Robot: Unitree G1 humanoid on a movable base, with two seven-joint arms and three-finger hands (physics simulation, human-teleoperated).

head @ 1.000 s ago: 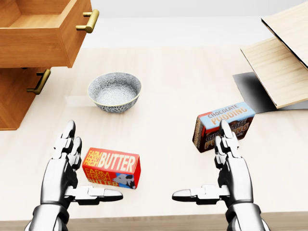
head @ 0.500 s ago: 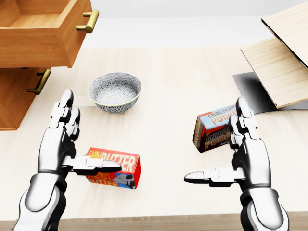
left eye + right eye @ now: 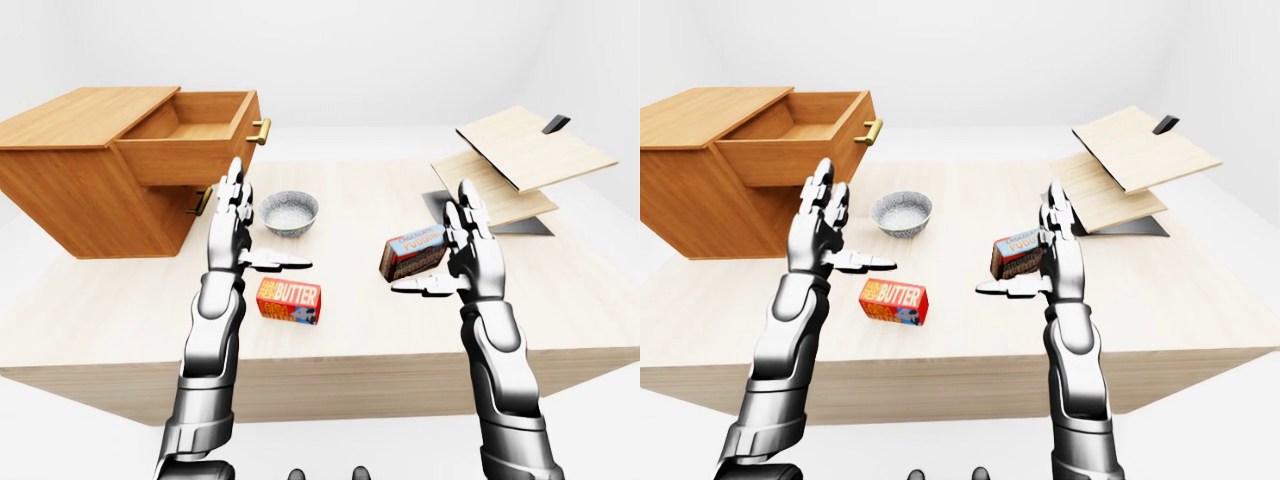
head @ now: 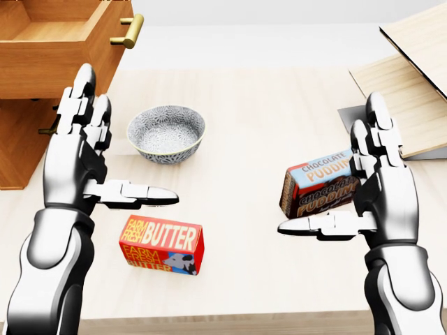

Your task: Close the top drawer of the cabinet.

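Observation:
A wooden cabinet stands at the left of the table. Its top drawer is pulled out, empty inside, with a brass handle on its face. The lower drawer's handle shows beneath it. My left hand is raised and open, fingers pointing up and thumb out to the right. It is just below and a little left of the drawer's face, not touching it. My right hand is open the same way, beside a pudding box, holding nothing.
A patterned bowl sits between my left hand and the table's middle. A red butter box lies below it, and the chocolate pudding box lies by my right hand. Stacked wooden boards over a dark mat stand at the right.
Both hands have risen in the head view. The left hand went from beside the butter box up to the drawer's lower corner. The camera and the objects stayed put.

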